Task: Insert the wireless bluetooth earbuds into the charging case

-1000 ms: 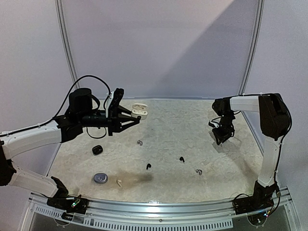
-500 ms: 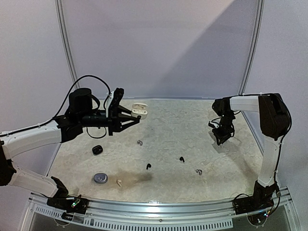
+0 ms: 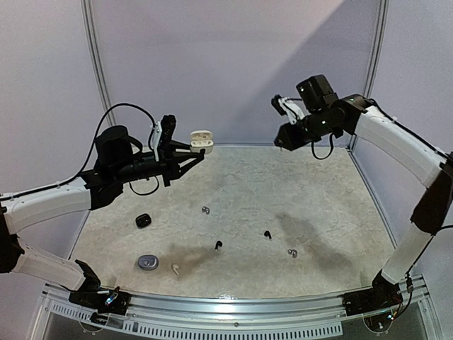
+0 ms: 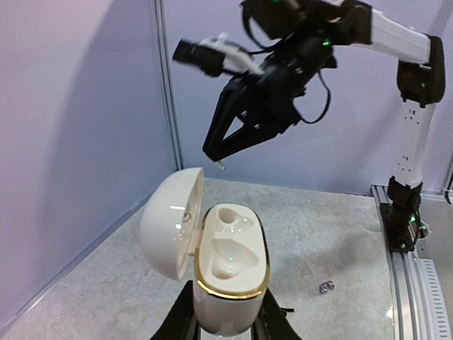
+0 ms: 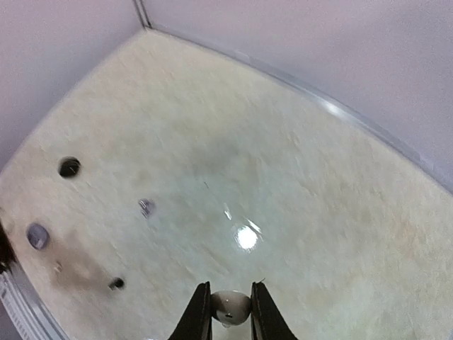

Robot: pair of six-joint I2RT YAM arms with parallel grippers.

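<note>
My left gripper (image 3: pixel 192 153) is shut on the open white charging case (image 3: pixel 202 140) and holds it upright in the air at the back left. In the left wrist view the case (image 4: pixel 230 262) shows its lid swung left, a gold rim and two empty wells, with my gripper (image 4: pixel 226 322) round its base. My right gripper (image 3: pixel 282 142) is raised at the back, apart from the case to its right. It is shut on a white earbud (image 5: pixel 231 307). It also shows in the left wrist view (image 4: pixel 221 157), pointing down above the case.
On the table lie a black case (image 3: pixel 143 220), a grey case (image 3: pixel 147 263), a white bud (image 3: pixel 174 268), two black buds (image 3: pixel 219 245) (image 3: pixel 267 234) and two silvery buds (image 3: pixel 205 210) (image 3: pixel 292 253). Walls close the back and sides.
My right arm has lifted off the table at the right and swung up and left towards the case. My left gripper has raised the case a little.
</note>
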